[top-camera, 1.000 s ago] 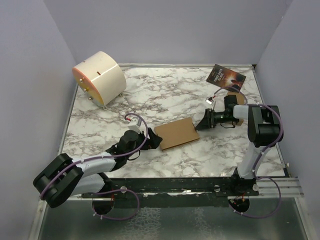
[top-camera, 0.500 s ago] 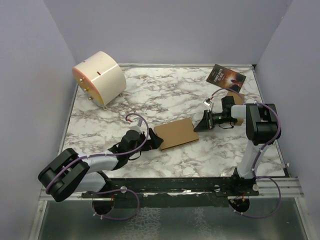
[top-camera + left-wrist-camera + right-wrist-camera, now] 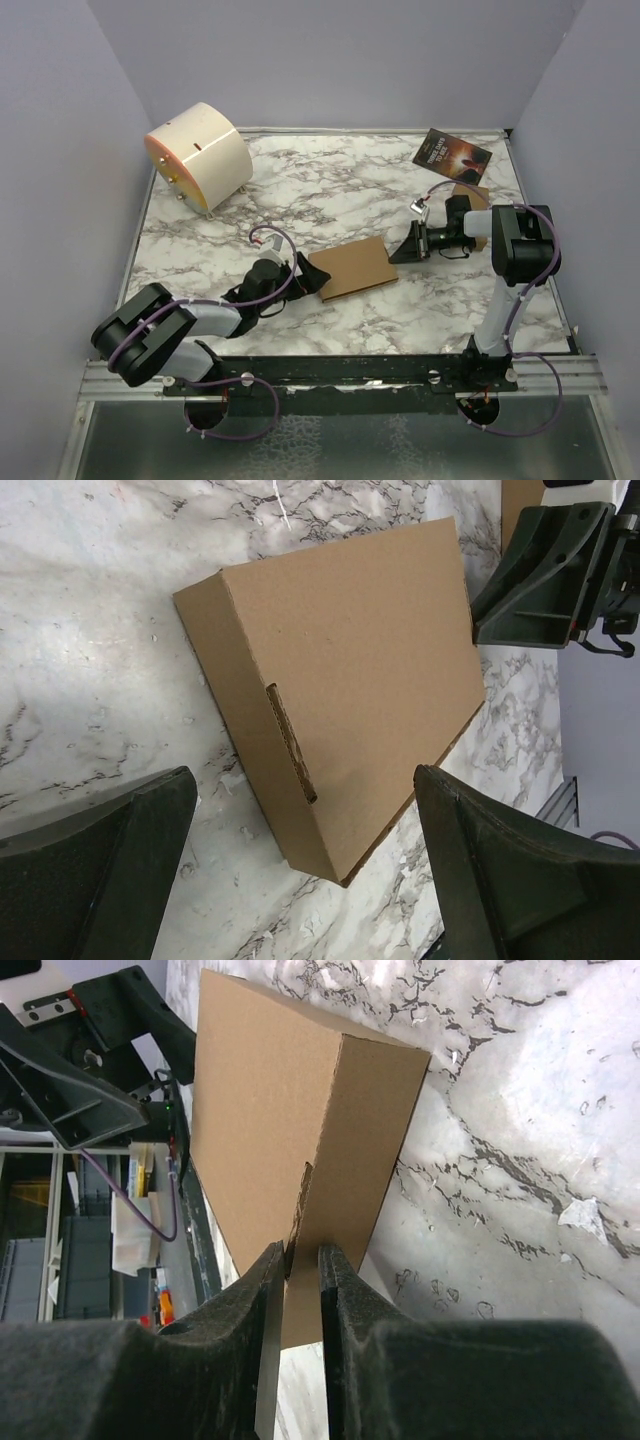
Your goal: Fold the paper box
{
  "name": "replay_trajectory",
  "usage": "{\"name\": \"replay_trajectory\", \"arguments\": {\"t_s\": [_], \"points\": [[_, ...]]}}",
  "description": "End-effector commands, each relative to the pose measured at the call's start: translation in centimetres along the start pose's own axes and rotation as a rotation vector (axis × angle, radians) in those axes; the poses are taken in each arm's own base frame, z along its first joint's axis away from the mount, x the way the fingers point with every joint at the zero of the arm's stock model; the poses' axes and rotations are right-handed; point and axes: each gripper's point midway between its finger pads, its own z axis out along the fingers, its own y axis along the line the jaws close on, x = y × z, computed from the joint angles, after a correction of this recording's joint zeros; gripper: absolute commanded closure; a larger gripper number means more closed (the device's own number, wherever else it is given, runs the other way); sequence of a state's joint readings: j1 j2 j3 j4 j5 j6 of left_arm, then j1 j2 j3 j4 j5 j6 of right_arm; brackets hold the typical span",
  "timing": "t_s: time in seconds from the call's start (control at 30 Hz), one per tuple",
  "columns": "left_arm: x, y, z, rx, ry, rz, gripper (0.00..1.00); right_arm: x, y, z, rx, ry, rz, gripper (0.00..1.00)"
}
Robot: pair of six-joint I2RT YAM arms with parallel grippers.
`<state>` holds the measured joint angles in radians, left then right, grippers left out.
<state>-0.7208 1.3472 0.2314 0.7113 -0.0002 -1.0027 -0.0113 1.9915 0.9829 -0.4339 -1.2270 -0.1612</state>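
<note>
The paper box point(image 3: 350, 267) lies folded flat and closed on the marble table point(image 3: 330, 190), a slot cut in its near end point(image 3: 292, 742). My left gripper point(image 3: 305, 278) stands open at the box's left end, its fingers point(image 3: 120, 850) astride that end without touching it. My right gripper point(image 3: 395, 252) sits at the box's right end, close to it. Its jaws are drawn almost together with a thin gap and nothing in it point(image 3: 302, 1255). The box's end face point(image 3: 350, 1150) shows just beyond those fingertips.
A cream cylindrical drum point(image 3: 200, 155) lies at the back left. A dark printed booklet point(image 3: 452, 155) rests at the back right, and a smaller brown cardboard box point(image 3: 470, 205) stands behind my right wrist. Purple walls close in the sides and back.
My right gripper's jaws have closed from half open to nearly together. The left arm's elbow has swung right while its gripper stayed by the box. The box has not moved.
</note>
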Motion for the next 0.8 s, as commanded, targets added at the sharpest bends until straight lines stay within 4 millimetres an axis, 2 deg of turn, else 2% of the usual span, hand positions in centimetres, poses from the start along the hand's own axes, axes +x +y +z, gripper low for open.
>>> {"name": "replay_trajectory", "arguments": {"t_s": [0.0, 0.2, 0.77], "points": [[-0.1, -1.2, 0.5, 0.056, 0.007, -0.041, 0.06, 0.2, -1.6, -0.3, 0.041, -0.003, 0.010, 0.82], [0.1, -1.1, 0.6, 0.081, -0.009, -0.100, 0.07, 0.2, -2.1, -0.8, 0.058, -0.013, 0.019, 0.84], [0.4, -1.5, 1.2, 0.102, 0.011, -0.126, 0.11, 0.4, -3.1, -1.5, 0.083, -0.025, 0.044, 0.84]]}}
